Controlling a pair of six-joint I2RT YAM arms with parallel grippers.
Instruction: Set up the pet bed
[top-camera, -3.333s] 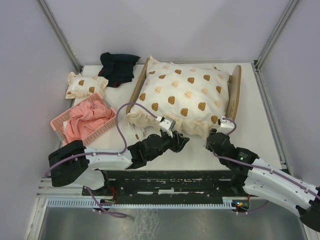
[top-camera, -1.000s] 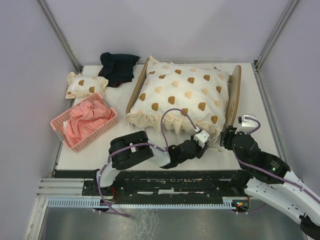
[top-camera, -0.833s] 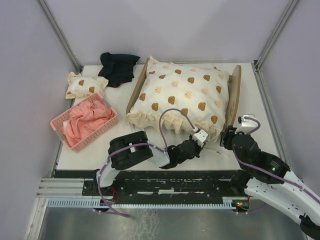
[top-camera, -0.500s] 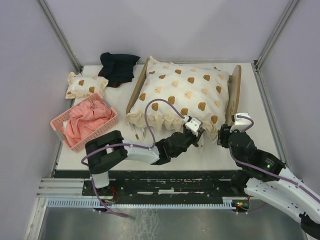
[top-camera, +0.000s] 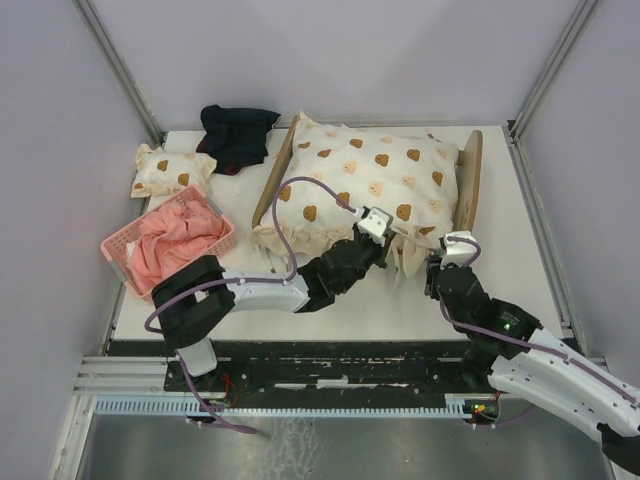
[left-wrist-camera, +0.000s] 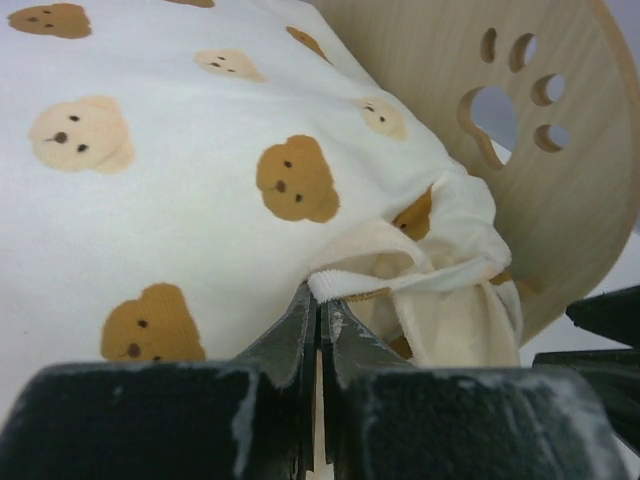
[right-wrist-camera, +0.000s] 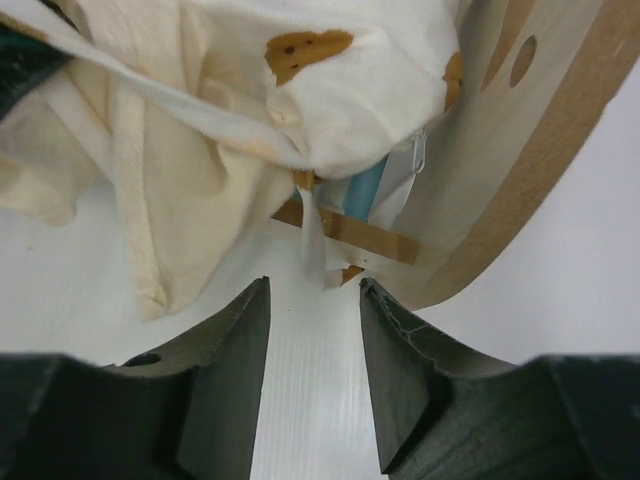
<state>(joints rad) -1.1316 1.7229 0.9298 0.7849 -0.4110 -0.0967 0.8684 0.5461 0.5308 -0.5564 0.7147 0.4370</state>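
From my end, the white table (top-camera: 500, 290) has four things sitting right on it. The pet bed (top-camera: 468, 185) takes up the middle and back, with its headboard end to the right. The pink basket (top-camera: 122, 268) is near the left edge, with a small bear-print pillow (top-camera: 172, 170) just behind it. A dark cloth (top-camera: 237, 135) is bunched at the back, beside the bed's left end.

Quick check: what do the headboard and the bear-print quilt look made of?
Headboard: light plywood, seemingly unpainted and matte; faint grain shows, and the paw cutouts are clean-edged. Quilt: soft matte cloth, probably cotton; it creases and has a stitched hem.
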